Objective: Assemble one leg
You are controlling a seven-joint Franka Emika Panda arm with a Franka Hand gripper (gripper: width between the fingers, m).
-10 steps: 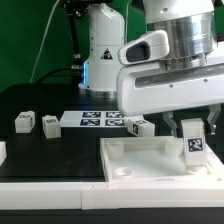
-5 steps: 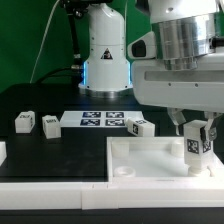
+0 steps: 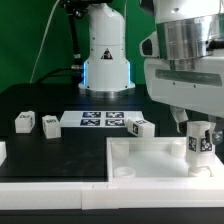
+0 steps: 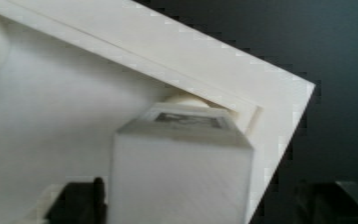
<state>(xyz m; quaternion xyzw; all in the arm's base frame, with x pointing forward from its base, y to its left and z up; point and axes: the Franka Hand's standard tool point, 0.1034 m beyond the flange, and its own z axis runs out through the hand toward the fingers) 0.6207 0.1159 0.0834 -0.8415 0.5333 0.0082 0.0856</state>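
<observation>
My gripper [image 3: 201, 128] is open around a leg [image 3: 199, 143], a small white post with a black-and-white tag, which stands upright at the near right corner of the large white panel [image 3: 150, 158]. In the wrist view the leg [image 4: 185, 165] runs between the dark fingers [image 4: 82, 203] of my gripper [image 4: 202, 205]. Its lower end sits at the corner hole [image 4: 194, 102] of the panel [image 4: 78, 95]. I cannot tell whether it is inserted. Three more legs lie on the black table: two at the exterior view's left [image 3: 23, 122] [image 3: 50, 125] and one behind the panel [image 3: 140, 127].
The marker board [image 3: 103, 120] lies flat behind the panel. The robot's white base [image 3: 105, 55] stands at the back. A white part edge [image 3: 2, 150] shows at the exterior view's far left. The panel has a raised rim and a round corner hole [image 3: 122, 171].
The gripper has moved toward the exterior view's right with the leg in it, staying at the panel's near right corner. The loose legs have not moved.
</observation>
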